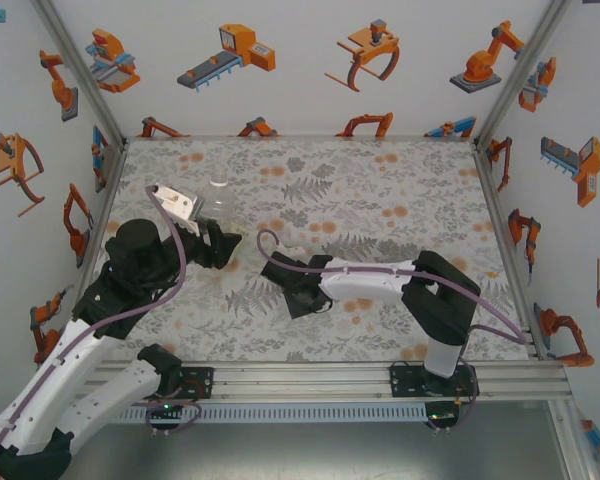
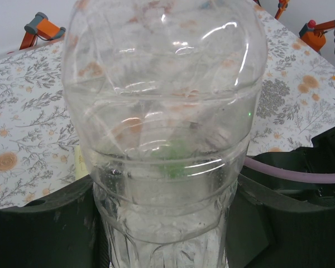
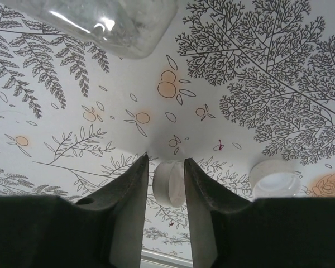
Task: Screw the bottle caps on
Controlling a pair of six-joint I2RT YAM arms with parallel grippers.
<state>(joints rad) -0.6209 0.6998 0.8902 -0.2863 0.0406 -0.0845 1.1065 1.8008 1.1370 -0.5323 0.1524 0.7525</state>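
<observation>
Two white caps show in the right wrist view. One white cap (image 3: 169,183) stands on edge between the fingers of the right gripper (image 3: 166,163), which is closing on it just above the flowered table (image 1: 380,200). The second cap (image 3: 275,178) lies flat on the table, near the gripper's right side and apart from it. Two bottles show. The clear bottle (image 2: 167,139) is grasped by the left gripper (image 1: 217,243), a finger on each side. A smaller bottle (image 1: 220,181) stands farther back.
</observation>
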